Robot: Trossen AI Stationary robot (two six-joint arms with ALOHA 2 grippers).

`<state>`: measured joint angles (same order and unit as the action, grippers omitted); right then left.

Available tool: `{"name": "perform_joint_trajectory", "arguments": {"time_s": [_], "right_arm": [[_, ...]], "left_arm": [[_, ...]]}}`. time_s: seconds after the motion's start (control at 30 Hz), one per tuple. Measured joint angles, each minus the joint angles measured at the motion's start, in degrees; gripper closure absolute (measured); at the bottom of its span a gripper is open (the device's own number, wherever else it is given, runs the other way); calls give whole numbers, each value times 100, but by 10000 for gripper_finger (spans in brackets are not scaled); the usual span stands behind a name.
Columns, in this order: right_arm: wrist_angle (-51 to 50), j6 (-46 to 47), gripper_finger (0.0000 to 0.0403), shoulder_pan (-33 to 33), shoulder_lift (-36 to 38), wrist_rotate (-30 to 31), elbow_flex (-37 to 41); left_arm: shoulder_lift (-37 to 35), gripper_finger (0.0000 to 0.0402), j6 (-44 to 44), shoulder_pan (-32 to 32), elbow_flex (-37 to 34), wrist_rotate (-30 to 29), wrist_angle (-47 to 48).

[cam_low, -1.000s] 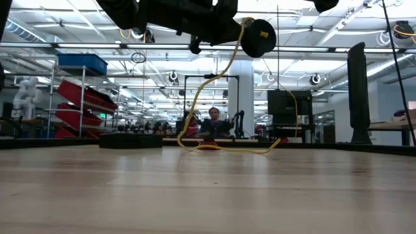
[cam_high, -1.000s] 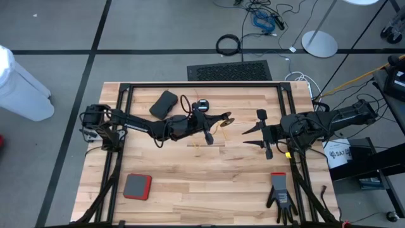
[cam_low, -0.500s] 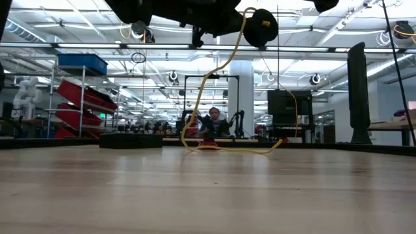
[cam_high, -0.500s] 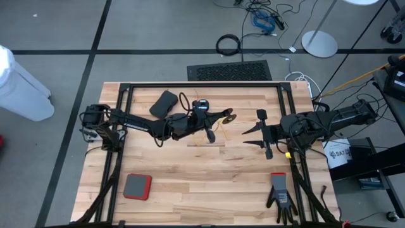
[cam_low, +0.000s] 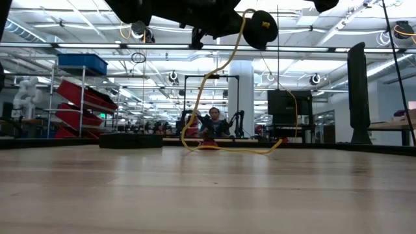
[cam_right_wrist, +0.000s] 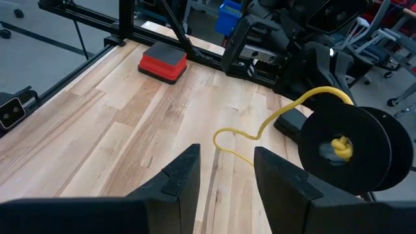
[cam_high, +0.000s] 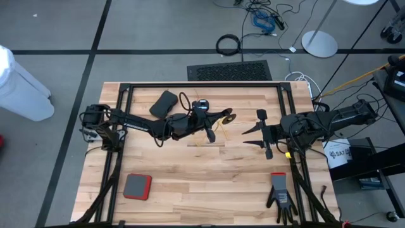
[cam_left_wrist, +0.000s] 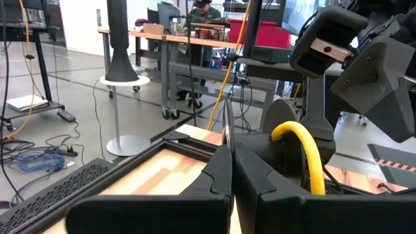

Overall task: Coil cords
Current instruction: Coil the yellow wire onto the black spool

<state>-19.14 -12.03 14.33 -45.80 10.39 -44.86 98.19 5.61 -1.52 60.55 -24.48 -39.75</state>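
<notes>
A small round black reel (cam_right_wrist: 344, 153) hangs high above the table's middle with my left gripper (cam_high: 224, 116) shut on it. The thin yellow cord (cam_low: 207, 84) leaves the reel, drops slack, and its lower part (cam_right_wrist: 242, 140) lies in a loose loop on the wood. A yellow knot (cam_right_wrist: 338, 147) sits at the centre of the reel's face. My right gripper (cam_right_wrist: 224, 169) stands open to the right of the reel, its fingers level and pointing at it, with nothing between them. My left gripper pinches the reel's thin rim (cam_left_wrist: 227, 127) between its two shut fingers (cam_left_wrist: 214, 175). They come level from the table's left side. The reel (cam_low: 260, 28) stands on edge, clear of the table, its flat face toward my right gripper, and the cord hangs slack below it.
A red and grey block (cam_high: 137, 186) lies near the front left and a black pad (cam_high: 164, 103) at the back left. A black glove-like thing (cam_high: 280, 193) lies at the front right. A black frame (cam_high: 202, 85) runs along the table's edges.
My left gripper has raised the reel slightly and stayed shut on it. The hanging part of the yellow cord has gone up with it, while the part on the table has stayed where it was.
</notes>
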Motion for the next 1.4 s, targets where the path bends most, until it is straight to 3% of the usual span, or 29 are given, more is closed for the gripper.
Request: {"name": "perform_joint_trajectory", "arguments": {"time_s": [1.4], "right_arm": [[-1, 0, 270, 1, 0, 0, 0]], "left_arm": [[9, 401, -417, -15, 4, 331, 9]]}}
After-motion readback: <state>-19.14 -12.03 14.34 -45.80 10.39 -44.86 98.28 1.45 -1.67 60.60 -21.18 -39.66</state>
